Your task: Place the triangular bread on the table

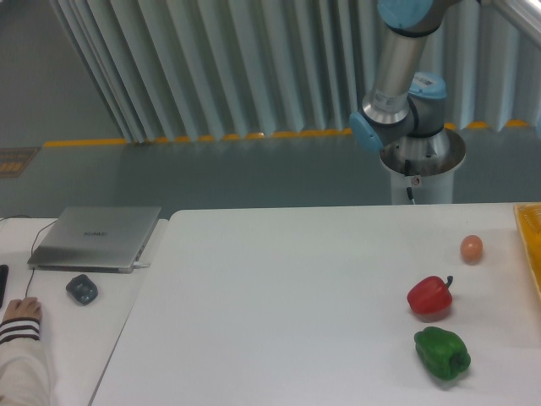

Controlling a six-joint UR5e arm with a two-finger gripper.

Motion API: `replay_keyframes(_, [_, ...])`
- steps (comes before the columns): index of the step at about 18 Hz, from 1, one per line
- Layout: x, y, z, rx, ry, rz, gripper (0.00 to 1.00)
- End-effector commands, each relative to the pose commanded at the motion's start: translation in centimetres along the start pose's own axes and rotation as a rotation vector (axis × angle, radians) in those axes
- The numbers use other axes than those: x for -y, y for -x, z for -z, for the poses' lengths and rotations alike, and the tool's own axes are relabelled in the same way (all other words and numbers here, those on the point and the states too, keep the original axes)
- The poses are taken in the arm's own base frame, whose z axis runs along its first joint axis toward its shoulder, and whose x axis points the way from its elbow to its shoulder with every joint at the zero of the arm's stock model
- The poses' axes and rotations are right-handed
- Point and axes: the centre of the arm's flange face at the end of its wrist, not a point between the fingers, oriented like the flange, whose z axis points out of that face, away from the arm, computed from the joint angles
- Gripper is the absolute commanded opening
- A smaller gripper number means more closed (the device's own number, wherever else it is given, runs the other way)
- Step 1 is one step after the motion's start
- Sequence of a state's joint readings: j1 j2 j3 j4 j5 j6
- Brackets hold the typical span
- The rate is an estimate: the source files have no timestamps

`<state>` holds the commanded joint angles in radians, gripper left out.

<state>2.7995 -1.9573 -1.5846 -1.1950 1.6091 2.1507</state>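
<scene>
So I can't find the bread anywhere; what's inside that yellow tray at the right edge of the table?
Only a sliver of the yellow tray shows on the white table; its contents lie outside the frame. No triangular bread is visible.

Even, diffuse light is cast from above, and the scene is rendered bright but slightly cool. The white bench is lit flatly, without glare. Only soft, short shadows are seen under the red pepper and green pepper. Slight softness is noticed throughout, and edges are mildly grainy.
</scene>
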Motion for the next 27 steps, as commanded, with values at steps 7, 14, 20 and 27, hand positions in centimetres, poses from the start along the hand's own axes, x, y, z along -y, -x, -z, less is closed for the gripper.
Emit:
replay_keyframes(7, [-0.7, 0.1, -0.7, -0.027, 0.024, -0.002, 1.00])
replay_keyframes(14, [-0.5, 0.4, -1.5, -0.037, 0.018, 0.019, 1.00])
replay_keyframes(20, [-0.7, 0.7, -1.6, -0.035, 0.018, 0.016, 0.95])
replay_keyframes(27, [-0.6, 0.4, -0.7, -0.037, 0.026, 0.016, 0.29])
